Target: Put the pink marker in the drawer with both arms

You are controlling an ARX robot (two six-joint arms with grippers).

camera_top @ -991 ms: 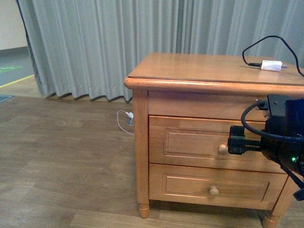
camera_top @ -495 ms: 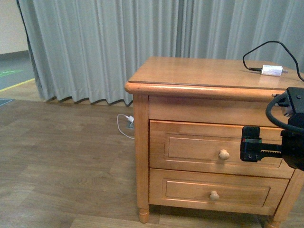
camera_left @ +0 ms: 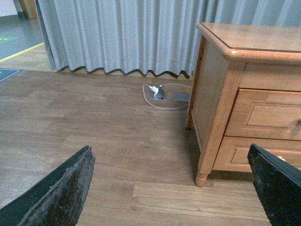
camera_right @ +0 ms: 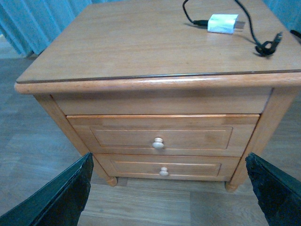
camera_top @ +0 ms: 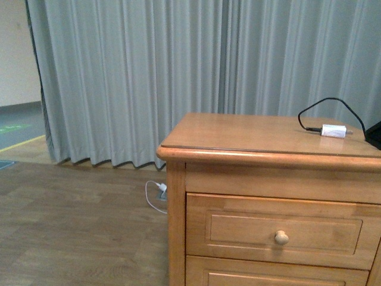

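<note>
The pink marker is out of view in every frame. The drawer [camera_top: 280, 229], the upper one of the wooden nightstand, is shut, with its round knob [camera_right: 158, 142] facing me. My right gripper [camera_right: 169, 159] hangs open in front of and above the nightstand, looking down on both drawer fronts, with nothing between its fingers [camera_right: 66, 197]. My left gripper [camera_left: 170, 153] is open low over the floor, left of the nightstand's front corner leg [camera_left: 202, 178]. Only the tip of my right gripper shows in the front view, at the right edge.
A white charger plug [camera_top: 333, 130] with a black cable [camera_right: 256, 35] lies at the back right of the nightstand top [camera_top: 238, 134]. The lower drawer [camera_right: 164, 167] is shut. Grey curtains [camera_top: 149, 77] hang behind. A white cable and floor socket [camera_left: 160, 92] lie near the curtain.
The front view has risen, so the nightstand sits lower in the picture. The right arm, earlier in front of the upper drawer, moved up and right, almost out of that view.
</note>
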